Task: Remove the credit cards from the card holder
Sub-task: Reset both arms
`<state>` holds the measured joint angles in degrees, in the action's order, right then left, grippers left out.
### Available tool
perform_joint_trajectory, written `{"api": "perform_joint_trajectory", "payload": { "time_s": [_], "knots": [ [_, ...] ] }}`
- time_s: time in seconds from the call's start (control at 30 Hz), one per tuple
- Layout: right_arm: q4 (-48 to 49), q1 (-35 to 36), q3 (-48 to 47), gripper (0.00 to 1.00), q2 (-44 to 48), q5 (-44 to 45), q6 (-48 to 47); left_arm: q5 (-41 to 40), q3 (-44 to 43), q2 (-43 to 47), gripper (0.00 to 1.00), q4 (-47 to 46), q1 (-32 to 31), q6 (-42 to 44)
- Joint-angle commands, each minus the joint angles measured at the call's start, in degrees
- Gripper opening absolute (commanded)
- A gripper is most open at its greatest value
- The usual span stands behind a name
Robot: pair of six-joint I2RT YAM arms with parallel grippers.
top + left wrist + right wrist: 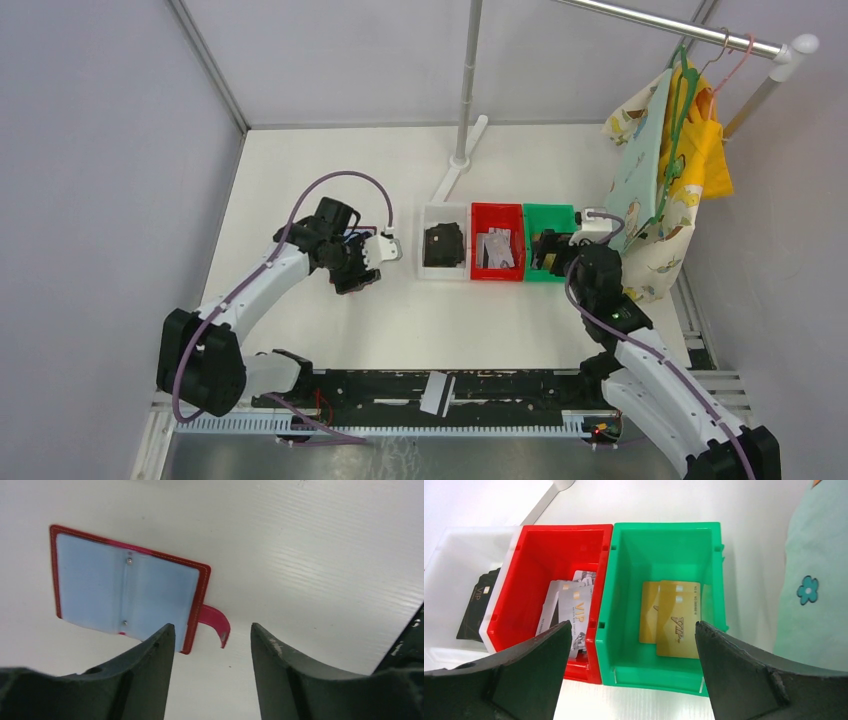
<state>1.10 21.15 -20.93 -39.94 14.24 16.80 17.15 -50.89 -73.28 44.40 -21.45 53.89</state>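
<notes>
Thin silvery-grey cards (497, 248) lie in the red plastic bin (497, 208), between the white plastic bin (445, 208) and the green plastic bin (550, 209).

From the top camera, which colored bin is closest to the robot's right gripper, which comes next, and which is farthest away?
1. The green bin, at the right end of the row; the right gripper hangs right over it.
2. The red bin, in the middle of the row.
3. The white bin, at the left end of the row, farthest away.
</notes>
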Motion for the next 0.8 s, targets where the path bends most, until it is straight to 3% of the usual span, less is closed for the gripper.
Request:
{"api": "perform_joint_trajectory", "payload": {
  "time_s": [0.0,0.03,0.07,0.23,0.37,0.5,0.77],
  "knots": [
    [0.9,-0.7,0.4,0.98,3.0,5.3,-1.4,3.1,0.0,2.8,0.80,-2.4,2.3,-7.9],
    [2.0,-0.7,1.4,0.98,4.3,8.3,-2.8,3.6,-0.2,3.0,0.95,-5.6,3.9,-10.4],
    [4.1,-0.7,3.2,0.98,5.6,11.2,-4.7,4.2,-0.5,2.9,0.99,-8.9,6.0,-12.8],
    [14.2,-0.7,12.5,0.98,10.2,28.8,-8.6,8.4,0.2,0.2,1.00,-24.9,17.2,-27.9],
    [20.5,-1.0,18.6,0.98,9.1,36.8,-9.7,11.2,6.1,0.4,1.00,-38.6,25.2,-38.1],
    [26.4,-2.4,21.4,0.98,5.1,36.6,-9.6,11.7,13.3,0.9,1.00,-52.9,29.9,-44.0],
    [42.5,-7.5,26.6,0.98,-4.0,34.6,-12.7,13.4,24.0,-1.4,1.00,-71.1,37.0,-50.7]
  ]
}}
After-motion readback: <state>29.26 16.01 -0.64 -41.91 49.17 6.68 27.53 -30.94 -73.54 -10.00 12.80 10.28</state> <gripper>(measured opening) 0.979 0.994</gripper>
